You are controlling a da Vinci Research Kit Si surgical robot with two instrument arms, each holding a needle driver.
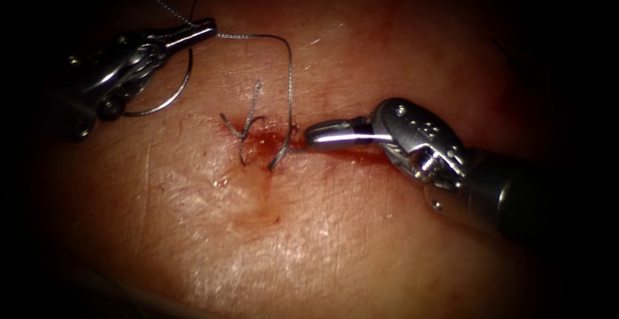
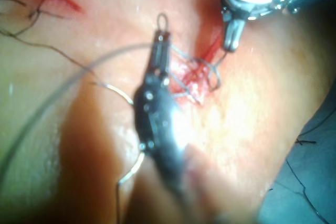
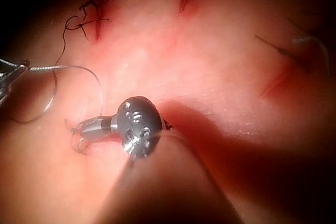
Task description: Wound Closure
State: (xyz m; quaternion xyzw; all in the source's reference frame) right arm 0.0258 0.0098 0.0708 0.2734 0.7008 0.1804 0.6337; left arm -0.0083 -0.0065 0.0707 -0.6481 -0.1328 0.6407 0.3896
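My left hand (image 1: 205, 28) is clamped on the thread (image 1: 289, 80), up and left of the cut (image 1: 335, 151). My right hand (image 1: 316, 132) (closed, holding nothing) lies along the cut, nearer the stitch (image 1: 248, 129).

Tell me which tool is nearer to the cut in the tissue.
Right. The right tool has its tip at the cut, jaws shut on nothing. The left tool holds the thread far off.

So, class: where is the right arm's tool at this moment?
In the endoscope view the right tool comes in from the right, its shut jaws lying along the cut, tip beside the thread that enters the tissue.
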